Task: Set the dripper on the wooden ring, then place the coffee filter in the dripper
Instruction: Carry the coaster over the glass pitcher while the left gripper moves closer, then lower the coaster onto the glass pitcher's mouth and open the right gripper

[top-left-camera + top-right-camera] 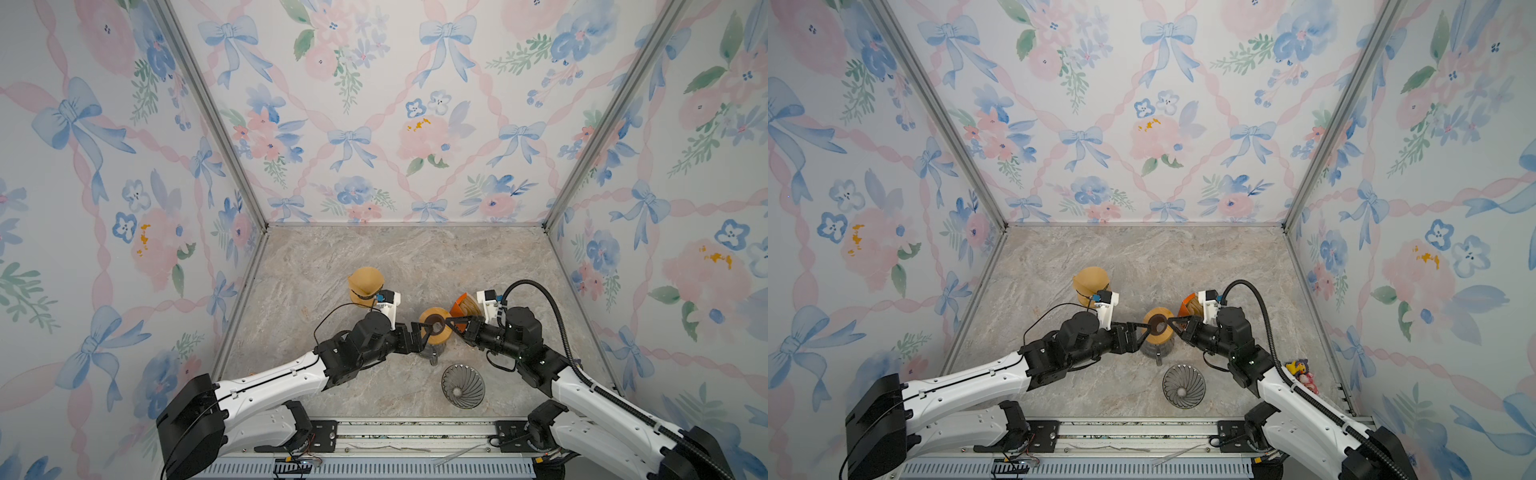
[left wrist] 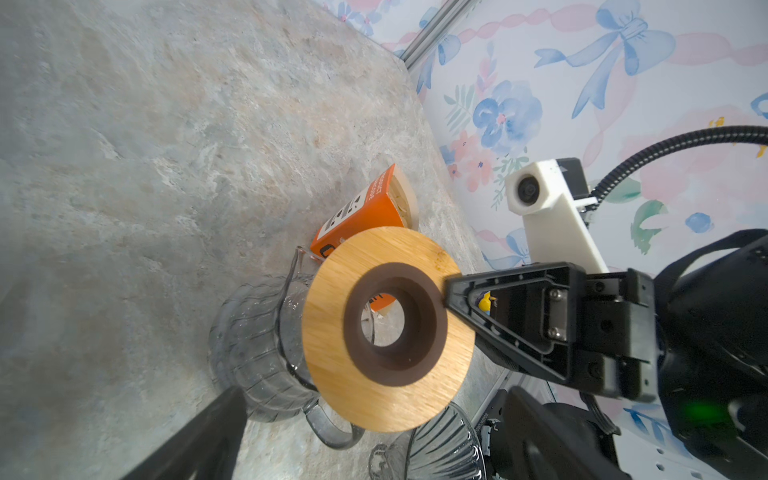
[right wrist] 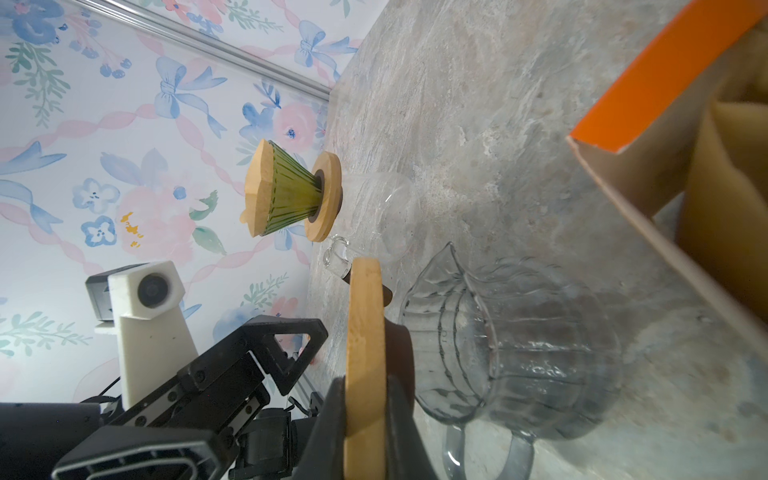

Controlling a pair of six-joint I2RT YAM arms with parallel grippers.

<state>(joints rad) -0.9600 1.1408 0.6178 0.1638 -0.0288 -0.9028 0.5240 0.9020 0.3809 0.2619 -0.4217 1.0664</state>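
Note:
My right gripper (image 3: pixel 365 399) is shut on the edge of a wooden ring (image 1: pixel 436 337) with a dark brown collar, held over a clear glass carafe (image 3: pixel 519 353). Across the ring, my left gripper (image 1: pixel 424 332) stands open with nothing between its fingers. The ribbed glass dripper (image 1: pixel 462 385) sits on the marble table nearer the front, apart from both grippers. Tan coffee filters (image 3: pixel 731 199) show inside an open orange box (image 1: pixel 460 302) behind my right gripper (image 1: pixel 1171 321).
At the back left stands a second set: a green dripper (image 3: pixel 286 191) on a wooden ring and glass carafe, with a tan filter (image 1: pixel 365 277) in it. Small colourful toys (image 1: pixel 1302 372) lie by the right wall. Floral walls close in three sides.

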